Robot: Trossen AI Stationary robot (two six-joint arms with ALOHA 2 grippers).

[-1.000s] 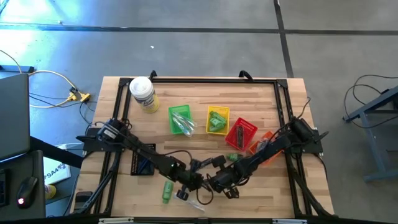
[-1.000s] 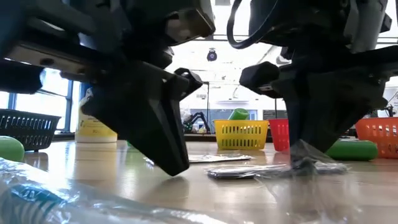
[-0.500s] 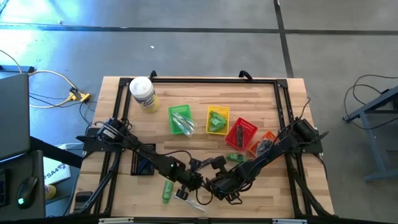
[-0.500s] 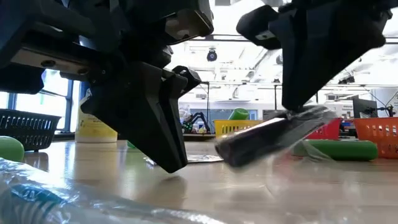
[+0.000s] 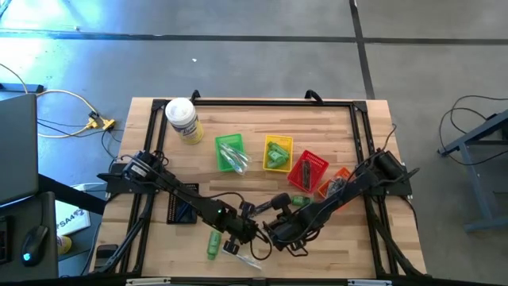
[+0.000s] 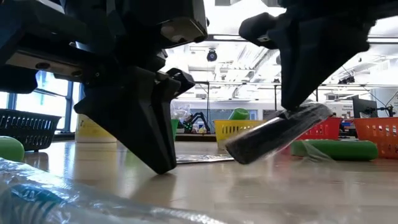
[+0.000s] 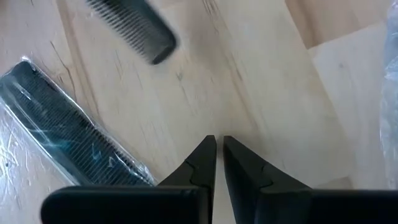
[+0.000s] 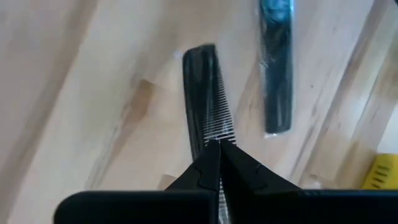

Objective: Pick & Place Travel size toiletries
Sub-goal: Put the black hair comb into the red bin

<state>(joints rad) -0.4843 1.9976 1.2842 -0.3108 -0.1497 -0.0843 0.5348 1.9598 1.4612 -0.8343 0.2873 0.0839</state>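
My right gripper (image 8: 219, 146) (image 6: 305, 112) is shut on a dark grey comb-like piece (image 8: 202, 93) (image 6: 277, 134) over the table's near middle. My left gripper (image 7: 217, 146) (image 5: 242, 230) stands shut just left of it, its tips (image 6: 158, 168) low over the wood; whether they touch it I cannot tell. A second dark comb in a clear packet (image 7: 62, 137) (image 8: 277, 68) lies flat on the table between the two. A green bottle (image 5: 213, 244) and a clear packet (image 5: 242, 256) lie near the near edge. A green tube (image 5: 300, 202) (image 6: 336, 149) lies farther back. My right gripper pinches the dark comb-like piece by one end (image 8: 211, 134) between its two fingers, coming from above. The piece is lifted clear of the table. It hangs tilted, with its free end (image 6: 239, 152) lower than the held end.
Four mesh baskets stand in a row across the middle: green (image 5: 230, 152), yellow (image 5: 278, 153), red (image 5: 308, 171) and orange (image 5: 337, 181). A white jar with a yellow label (image 5: 182, 119) lies at the far left. A dark basket (image 5: 182, 208) sits beside the left arm. A black frame (image 5: 270, 102) rims the table.
My right gripper has risen with the dark comb-like piece. A second ago the piece lay flat on the table under the fingers; now it hangs tilted and clear of the wood. My left gripper has shifted a little toward the table's left.
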